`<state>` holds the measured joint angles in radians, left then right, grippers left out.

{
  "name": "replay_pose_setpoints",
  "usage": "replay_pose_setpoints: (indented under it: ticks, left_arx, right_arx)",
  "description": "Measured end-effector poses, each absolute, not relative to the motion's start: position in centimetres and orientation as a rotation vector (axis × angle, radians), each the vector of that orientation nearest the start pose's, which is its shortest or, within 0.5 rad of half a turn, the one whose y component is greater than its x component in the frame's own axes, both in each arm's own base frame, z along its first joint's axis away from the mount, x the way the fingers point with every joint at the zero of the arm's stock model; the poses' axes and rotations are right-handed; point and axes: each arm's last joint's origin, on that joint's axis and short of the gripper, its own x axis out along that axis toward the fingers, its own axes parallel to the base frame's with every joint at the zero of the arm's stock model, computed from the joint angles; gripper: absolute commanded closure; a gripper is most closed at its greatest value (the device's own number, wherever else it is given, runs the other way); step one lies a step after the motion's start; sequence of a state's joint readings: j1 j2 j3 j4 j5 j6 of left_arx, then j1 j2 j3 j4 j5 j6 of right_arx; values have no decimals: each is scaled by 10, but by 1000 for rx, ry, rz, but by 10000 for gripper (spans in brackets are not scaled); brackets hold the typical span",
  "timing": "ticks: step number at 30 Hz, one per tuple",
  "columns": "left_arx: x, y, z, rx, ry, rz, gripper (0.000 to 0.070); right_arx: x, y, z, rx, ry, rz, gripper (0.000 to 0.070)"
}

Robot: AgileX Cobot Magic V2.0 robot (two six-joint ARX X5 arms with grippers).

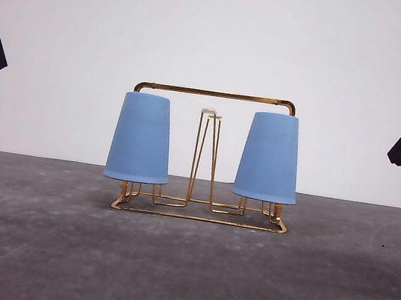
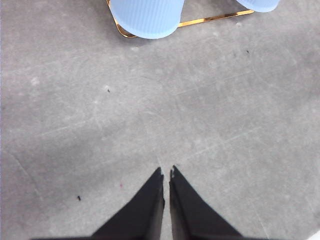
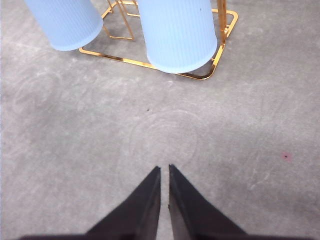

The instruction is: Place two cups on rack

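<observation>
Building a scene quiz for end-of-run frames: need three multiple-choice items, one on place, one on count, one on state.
1. Where are the cups?
A. Lying on the table
B. Upside down on the rack
C. Held in the fingers

2. How many cups are there?
A. One
B. Two
C. Three

3. How are the left gripper's fingers?
A. Wide open
B. Shut on a cup
C. Shut, holding nothing

Key:
1 B: the left cup and right cup sit mouth-down on the rack.
2 B: two blue cups show.
3 C: the left gripper hangs over bare table, tips nearly touching.
</observation>
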<state>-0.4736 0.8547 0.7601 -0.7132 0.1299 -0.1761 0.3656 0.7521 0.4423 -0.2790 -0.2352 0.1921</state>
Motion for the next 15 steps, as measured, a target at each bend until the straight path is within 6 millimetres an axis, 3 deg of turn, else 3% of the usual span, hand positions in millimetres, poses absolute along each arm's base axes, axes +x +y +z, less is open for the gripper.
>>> replay_pose_setpoints:
  ticks: [5, 11, 15]
  left_arx:
    - [142, -71, 262, -1, 744, -503, 700]
    - [121, -47, 207, -13, 464, -446, 700]
    - [105, -30, 183, -26, 325, -325, 700]
  right_arx:
    - [146, 63, 213, 142, 649, 524, 674]
    - [146, 63, 214, 142, 644, 525, 674]
    - [146, 63, 214, 142, 643, 524, 674]
